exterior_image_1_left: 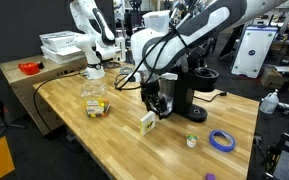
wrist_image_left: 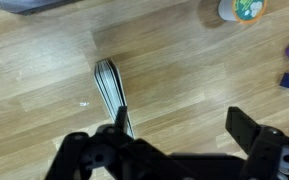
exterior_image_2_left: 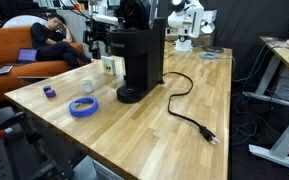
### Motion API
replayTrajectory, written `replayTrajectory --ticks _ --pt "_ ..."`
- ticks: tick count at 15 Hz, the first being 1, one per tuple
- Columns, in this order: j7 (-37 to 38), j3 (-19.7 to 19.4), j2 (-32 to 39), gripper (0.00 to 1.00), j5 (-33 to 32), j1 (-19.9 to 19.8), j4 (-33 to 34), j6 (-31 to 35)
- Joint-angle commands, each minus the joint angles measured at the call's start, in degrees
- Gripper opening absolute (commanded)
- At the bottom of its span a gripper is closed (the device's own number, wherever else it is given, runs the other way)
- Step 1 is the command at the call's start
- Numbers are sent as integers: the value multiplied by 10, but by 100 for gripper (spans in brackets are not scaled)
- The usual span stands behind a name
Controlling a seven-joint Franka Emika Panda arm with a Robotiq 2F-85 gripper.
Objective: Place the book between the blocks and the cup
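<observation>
Wrist view: fingers (wrist_image_left: 246, 125) spread wide; book (wrist_image_left: 108, 85) upright on edge beside 1 finger; arm (exterior_image_1_left: 199, 30) arched, wrist down.

Bright, even room light falls from above on the counter (exterior_image_1_left: 96, 136) in both exterior views. The machine (exterior_image_2_left: 139, 55) casts a short, soft shadow. Small things look coarse and soft. In the wrist view the wood grain is fairly sharp, while the dark tool (wrist_image_left: 179, 135) is blurred.
</observation>
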Motion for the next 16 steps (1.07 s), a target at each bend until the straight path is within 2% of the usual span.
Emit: replayTrajectory --ticks 1,7,16 --pt "3 6 2 100 -5 -4 3 -2" --pt "7 -2 15 100 -21 2 22 -7" --pt "-4 -4 80 100 -50 18 115 -29"
